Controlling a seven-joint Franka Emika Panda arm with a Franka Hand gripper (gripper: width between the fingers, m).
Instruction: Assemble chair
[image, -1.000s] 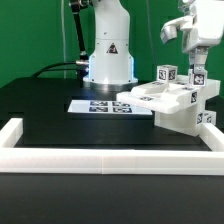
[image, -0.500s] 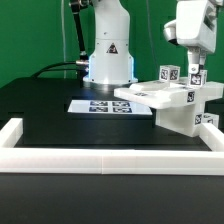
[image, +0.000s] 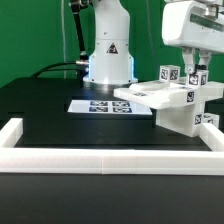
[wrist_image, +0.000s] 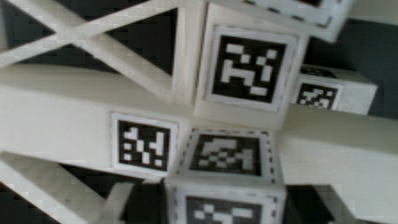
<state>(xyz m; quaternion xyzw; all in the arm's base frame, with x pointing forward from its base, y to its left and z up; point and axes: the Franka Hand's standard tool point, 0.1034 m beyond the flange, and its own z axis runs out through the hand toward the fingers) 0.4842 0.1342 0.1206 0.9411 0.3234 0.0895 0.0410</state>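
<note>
Hanging at the upper part of the exterior view's right, gripper (image: 199, 72) with jaws drawn narrow, fingers pointing down at the top of the chair (image: 180, 105); one of the tagged upright pieces clamped between the fingers. Directly beneath: chair, white blocky plastic, partly assembled, standing on the black table (image: 60, 110) at the exterior view's right, flat panel projecting toward the exterior view's left, chunky block below, square black-and-white tags on the upright pieces and on the front faces. Seen close in the wrist view: chair (wrist_image: 214, 110) filling the picture, white bars crossing diagonally, an upright post bearing a large tag, further tags on adjoining faces, one of them blurred; fingertips not distinguishable there. Just beside the chair, toward the exterior view's left: marker board (image: 100, 106), thin, flat, white, lying on the table with several printed tags, its far edge partly overlapped by the projecting panel in this view. Behind the board: robot base (image: 108, 50), white, rounded, with a triangular warning label and a faint blue glow at its foot, dark cable trailing off to the exterior view's left. Across the front part of the table: border rail (image: 110, 158), low, white, with short returns at both ends. Beyond: green backdrop (image: 30, 35)
</note>
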